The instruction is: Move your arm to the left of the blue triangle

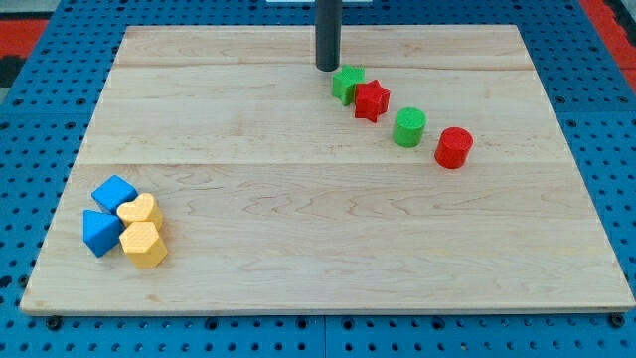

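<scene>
While my tip (327,68) rests at the view's top, just beside the green star (347,84), the task is barely begun — the blue triangle (100,232) lies far off toward the view's bottom left of the table (318,249), against the yellow blocks. I have no jaws — only the rod.

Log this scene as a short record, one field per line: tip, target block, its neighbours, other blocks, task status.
tip: my tip near the view's top, just up-left of the green star
target: blue triangle, bottom-left corner of the board
neighbours: blue cube above it, yellow heart and yellow hexagon to its right, all clustered
other blocks: red star, green cylinder, red cylinder, a diagonal row with the green star
status: tip far from target, not yet at its left
</scene>
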Robot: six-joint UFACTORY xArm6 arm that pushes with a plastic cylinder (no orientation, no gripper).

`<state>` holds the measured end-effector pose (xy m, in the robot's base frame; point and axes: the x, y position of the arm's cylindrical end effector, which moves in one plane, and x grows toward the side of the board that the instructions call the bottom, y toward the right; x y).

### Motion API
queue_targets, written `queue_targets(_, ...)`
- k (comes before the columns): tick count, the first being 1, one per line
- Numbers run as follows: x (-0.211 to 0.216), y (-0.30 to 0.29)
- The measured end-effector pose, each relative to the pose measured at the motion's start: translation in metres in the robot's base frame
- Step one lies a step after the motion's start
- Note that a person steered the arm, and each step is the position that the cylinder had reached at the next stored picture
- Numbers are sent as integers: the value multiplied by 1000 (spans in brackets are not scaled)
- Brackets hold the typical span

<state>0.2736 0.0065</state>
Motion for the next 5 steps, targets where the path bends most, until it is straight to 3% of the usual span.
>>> queue_targets(2, -1, -55)
queue_targets(4, 145, -253)
queue_targets(5, 222, -311)
